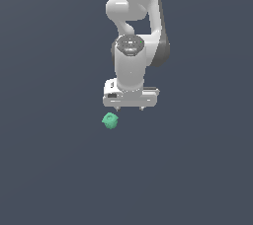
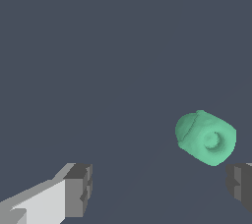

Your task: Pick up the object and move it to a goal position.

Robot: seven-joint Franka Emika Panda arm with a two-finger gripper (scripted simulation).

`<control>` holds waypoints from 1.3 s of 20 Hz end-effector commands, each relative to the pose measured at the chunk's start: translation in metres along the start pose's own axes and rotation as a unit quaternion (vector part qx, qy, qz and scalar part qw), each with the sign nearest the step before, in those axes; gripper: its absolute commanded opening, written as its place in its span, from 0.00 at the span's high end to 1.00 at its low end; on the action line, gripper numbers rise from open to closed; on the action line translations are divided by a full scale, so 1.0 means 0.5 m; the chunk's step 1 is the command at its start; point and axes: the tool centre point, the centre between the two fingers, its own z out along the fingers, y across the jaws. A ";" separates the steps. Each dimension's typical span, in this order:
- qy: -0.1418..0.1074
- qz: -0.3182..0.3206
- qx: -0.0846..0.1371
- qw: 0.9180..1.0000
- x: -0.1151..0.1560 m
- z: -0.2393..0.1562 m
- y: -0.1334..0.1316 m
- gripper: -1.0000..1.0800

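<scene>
The object (image 1: 109, 120) is a small teal-green lumpy piece with a hollow on top, lying on the dark grey floor. My white gripper (image 1: 129, 108) hangs over the floor, a little toward the exterior view's right of the object and apart from it. In the wrist view the object (image 2: 205, 137) lies off to one side, close to one dark fingertip (image 2: 240, 184) and outside the gap. The jaws stand wide apart and hold nothing; the gripper (image 2: 158, 187) is open.
The white arm (image 1: 133, 17) rises behind the gripper. A flat dark grey floor (image 1: 59, 169) fills the rest of both views.
</scene>
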 end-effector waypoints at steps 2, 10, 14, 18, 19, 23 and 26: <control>0.000 0.000 0.000 1.000 0.000 -0.001 -0.001 0.04; 0.016 -0.018 0.014 1.000 0.009 -0.035 -0.048 0.04; 0.016 -0.016 0.014 1.000 0.009 -0.033 -0.046 0.04; 0.015 0.003 0.013 1.000 0.009 -0.021 -0.030 0.04; 0.015 0.010 0.013 1.000 0.009 -0.016 -0.024 0.04; 0.013 0.050 0.012 0.999 0.008 0.010 0.009 0.04; 0.012 0.091 0.010 0.996 0.005 0.036 0.043 0.04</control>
